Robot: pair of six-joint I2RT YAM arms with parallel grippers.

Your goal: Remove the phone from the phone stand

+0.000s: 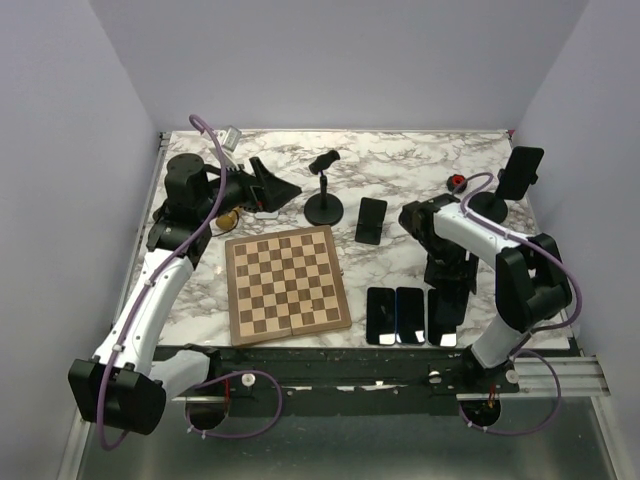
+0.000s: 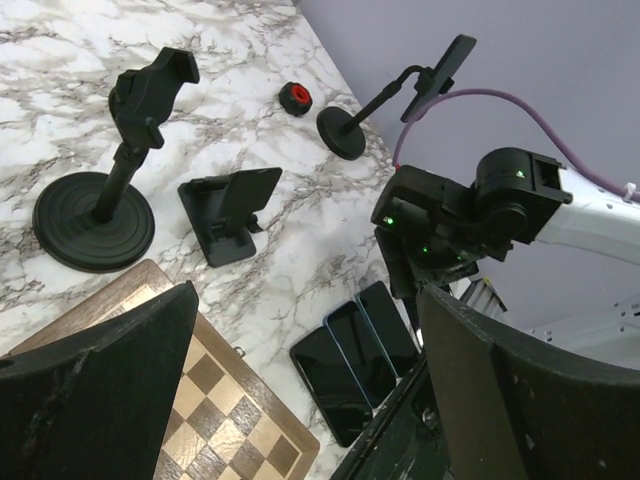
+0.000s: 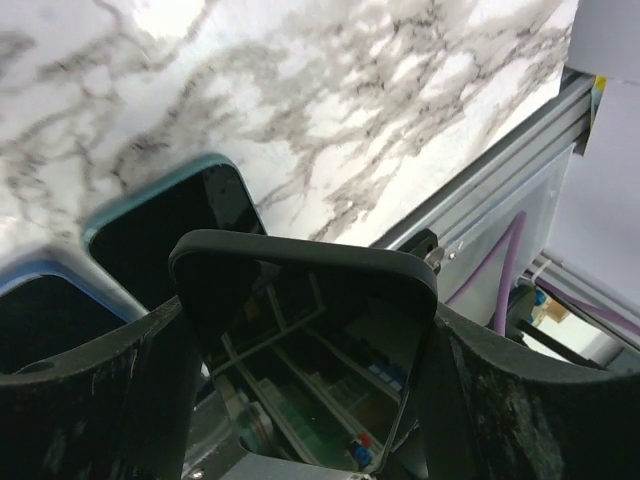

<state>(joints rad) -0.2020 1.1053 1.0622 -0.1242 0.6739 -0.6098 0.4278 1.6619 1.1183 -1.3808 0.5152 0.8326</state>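
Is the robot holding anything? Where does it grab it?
Yes. The right gripper holds a phone by its two long sides, above the phones lying on the table. The left gripper is open and holds nothing.

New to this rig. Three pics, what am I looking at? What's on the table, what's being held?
Two robot arms are bolted at a marble table's near edge. One picture looks down from above; the other two come from cameras on each wrist.

On the table: a chessboard, an empty phone stand, a second stand still holding a phone, an empty flat phone stand and three phones side by side near the front.

The right claw grips a phone above those three. The left claw is open, empty.
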